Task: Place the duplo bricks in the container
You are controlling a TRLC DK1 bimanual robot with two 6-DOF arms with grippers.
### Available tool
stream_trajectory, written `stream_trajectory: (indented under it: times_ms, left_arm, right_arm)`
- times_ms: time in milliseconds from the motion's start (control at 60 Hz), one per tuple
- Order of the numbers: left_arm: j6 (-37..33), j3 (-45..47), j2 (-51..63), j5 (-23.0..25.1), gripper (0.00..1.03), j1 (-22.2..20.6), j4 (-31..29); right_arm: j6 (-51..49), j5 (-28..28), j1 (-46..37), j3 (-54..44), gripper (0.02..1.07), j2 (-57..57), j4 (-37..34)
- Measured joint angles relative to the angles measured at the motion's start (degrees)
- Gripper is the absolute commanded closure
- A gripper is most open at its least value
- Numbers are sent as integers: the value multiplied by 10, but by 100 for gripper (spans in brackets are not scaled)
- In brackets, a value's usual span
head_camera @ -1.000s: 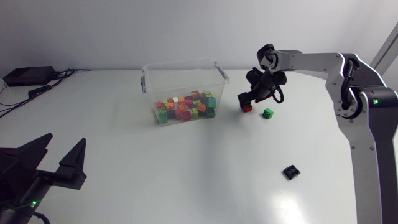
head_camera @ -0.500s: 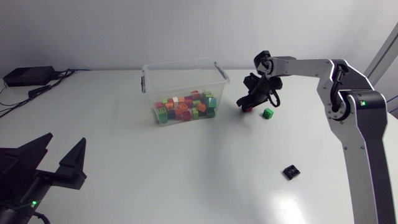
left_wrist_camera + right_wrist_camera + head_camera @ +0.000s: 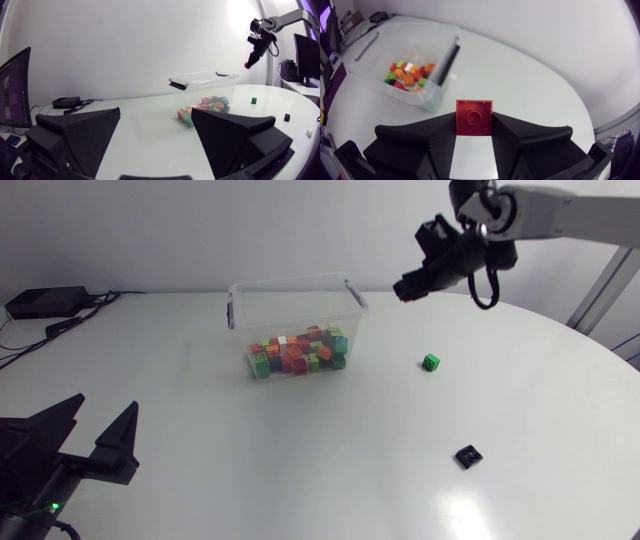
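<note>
This looks like a robotics lab. A bare white worktop (image 3: 300, 470) with a curved edge stands against a plain wall. My left arm (image 3: 40, 470) and right arm (image 3: 575, 202) flank it, and a black power box (image 3: 45, 301) with loose cables (image 3: 70, 325) sits at its far left corner.

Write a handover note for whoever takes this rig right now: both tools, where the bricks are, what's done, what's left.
Left tool open, empty, far from the bricks.
Right tool shut on a red brick, raised beside the container.
Done: a pile of bricks lies in the container.
Left: drop the red brick in, then fetch the green brick and the black brick off the table.
</note>
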State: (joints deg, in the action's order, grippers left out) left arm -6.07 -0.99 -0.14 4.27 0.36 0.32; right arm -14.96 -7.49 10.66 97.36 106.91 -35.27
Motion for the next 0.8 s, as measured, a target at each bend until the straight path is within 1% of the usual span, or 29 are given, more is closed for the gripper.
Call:
stream_trajectory:
  times_ms: [67, 83, 217, 367, 517, 617, 650, 683, 700, 717, 767, 783, 800]
  left_arm:
    - [0, 0, 0, 0, 4, 0, 0]
    - [0, 0, 0, 0, 4, 0, 0]
    - [0, 0, 0, 0, 4, 0, 0]
    - [0, 0, 0, 0, 4, 0, 0]
    - [0, 0, 0, 0, 4, 0, 0]
    - [0, 0, 0, 0, 4, 0, 0]
    - [0, 0, 0, 0, 4, 0, 0]
    - [0, 0, 0, 0, 4, 0, 0]
    - [0, 0, 0, 0, 4, 0, 0]
    - [0, 0, 0, 0, 4, 0, 0]
    - [0, 0, 0, 0, 4, 0, 0]
    - [0, 0, 0, 0, 4, 0, 0]
    - [0, 0, 0, 0, 4, 0, 0]
  right_arm:
    - [15, -1, 29, -4, 80, -42, 15]
    - [24, -2, 49, -8, 80, -60, 25]
    - [52, -2, 106, -16, 80, -73, 66]
    - [75, 18, 158, -24, 80, -63, 125]
    - [91, 53, 201, -23, 80, -33, 195]
    - [94, 66, 215, -14, 79, 9, 208]
    - [94, 71, 217, -11, 77, 23, 210]
    - [95, 78, 220, -8, 67, 39, 210]
    - [95, 81, 221, -7, 56, 47, 210]
    - [95, 85, 222, -7, 50, 53, 210]
    - [95, 92, 223, -3, 12, 68, 209]
    - [95, 93, 223, -3, 6, 71, 209]
    - [95, 93, 223, -3, 6, 72, 209]
